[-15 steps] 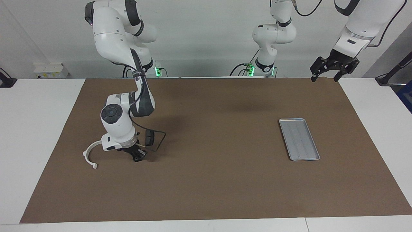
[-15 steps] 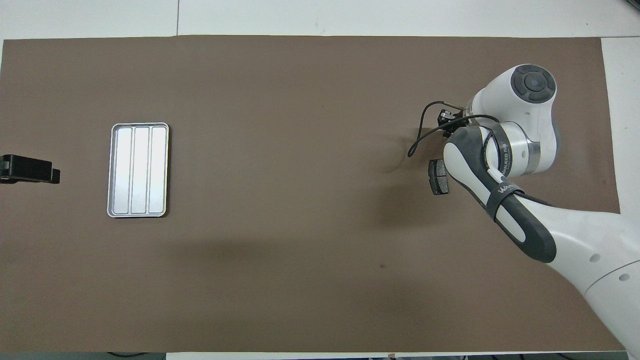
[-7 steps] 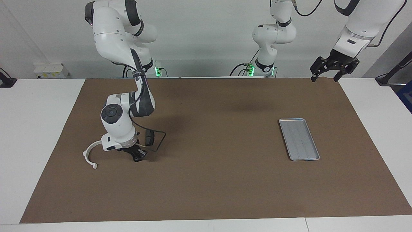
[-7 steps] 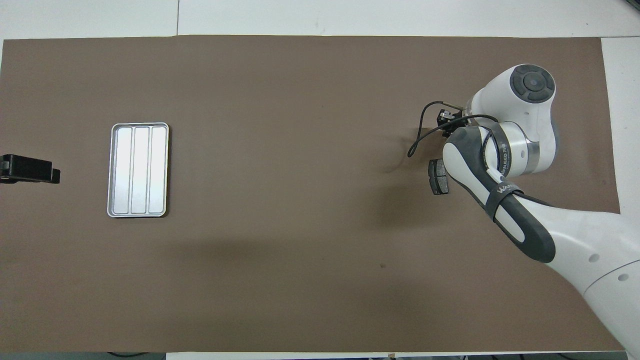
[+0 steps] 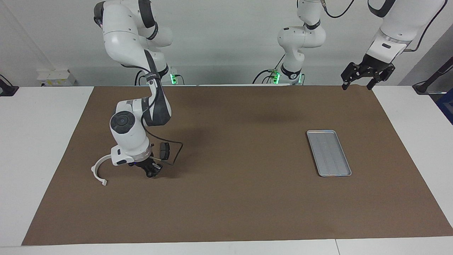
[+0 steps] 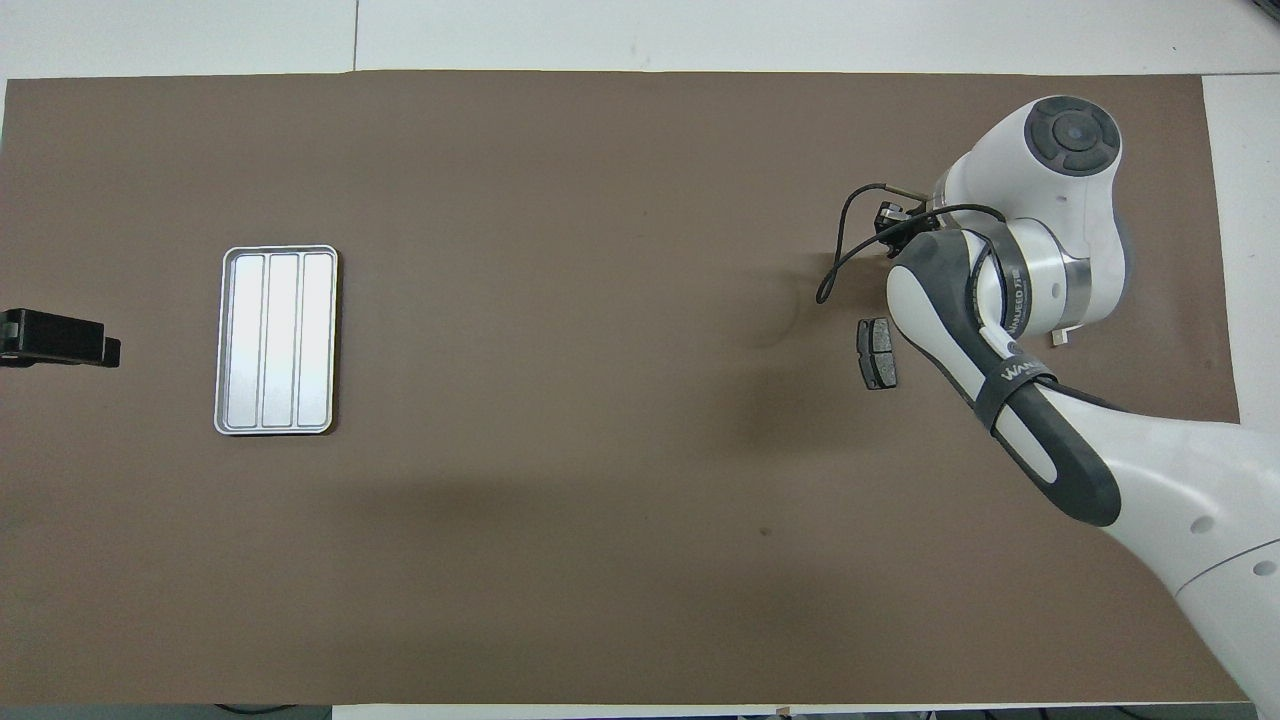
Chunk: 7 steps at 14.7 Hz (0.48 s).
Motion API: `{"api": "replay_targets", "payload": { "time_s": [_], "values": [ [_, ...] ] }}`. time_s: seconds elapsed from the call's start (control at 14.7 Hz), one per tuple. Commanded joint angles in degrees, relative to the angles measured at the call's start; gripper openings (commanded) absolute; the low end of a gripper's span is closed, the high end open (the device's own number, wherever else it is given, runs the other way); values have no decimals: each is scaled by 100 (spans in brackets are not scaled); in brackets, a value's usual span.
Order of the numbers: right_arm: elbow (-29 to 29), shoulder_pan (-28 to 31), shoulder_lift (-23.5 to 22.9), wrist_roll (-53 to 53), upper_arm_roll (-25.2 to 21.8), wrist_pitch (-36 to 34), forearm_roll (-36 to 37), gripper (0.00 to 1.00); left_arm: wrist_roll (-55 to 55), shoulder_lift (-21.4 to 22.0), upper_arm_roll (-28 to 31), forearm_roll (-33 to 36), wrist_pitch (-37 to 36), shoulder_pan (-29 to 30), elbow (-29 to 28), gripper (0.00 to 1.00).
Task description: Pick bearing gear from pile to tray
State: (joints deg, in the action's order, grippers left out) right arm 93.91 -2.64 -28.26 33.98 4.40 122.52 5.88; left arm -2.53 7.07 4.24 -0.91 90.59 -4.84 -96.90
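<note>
My right gripper (image 5: pixel 152 173) hangs low over the brown mat at the right arm's end, just off the surface. Its fingers are shut on a small dark round piece, the bearing gear (image 5: pixel 151 174). In the overhead view the right gripper (image 6: pixel 890 216) peeks out from under the white wrist. Of the pile, a white half-ring bracket (image 5: pixel 98 170) and a dark brake pad (image 5: pixel 164 151) (image 6: pixel 878 353) lie beside it. The silver tray (image 5: pixel 329 153) (image 6: pixel 277 340) lies toward the left arm's end with nothing in it. My left gripper (image 5: pixel 358 85) (image 6: pixel 62 339) waits high up, open.
A black cable (image 5: pixel 176 153) loops from the right wrist down beside the brake pad. The brown mat (image 5: pixel 240 198) covers most of the white table. The right arm's elbow and forearm (image 6: pixel 1000 360) hide part of the pile from above.
The right arm has risen a little and its gripper has lifted slightly off the mat, still shut. The brake pad shows more fully. The left arm has not moved.
</note>
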Motion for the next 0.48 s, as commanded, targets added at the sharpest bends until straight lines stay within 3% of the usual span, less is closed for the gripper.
{"api": "replay_targets", "payload": {
  "time_s": [0.0, 0.41],
  "values": [
    [-31, 18, 294, -146, 139, -368, 62, 0, 7, 75, -11, 3, -85, 18, 5, 100],
    [-987, -623, 444, 345, 175, -1844, -26, 0, 7, 75, -11, 3, -85, 18, 5, 100]
  ]
}}
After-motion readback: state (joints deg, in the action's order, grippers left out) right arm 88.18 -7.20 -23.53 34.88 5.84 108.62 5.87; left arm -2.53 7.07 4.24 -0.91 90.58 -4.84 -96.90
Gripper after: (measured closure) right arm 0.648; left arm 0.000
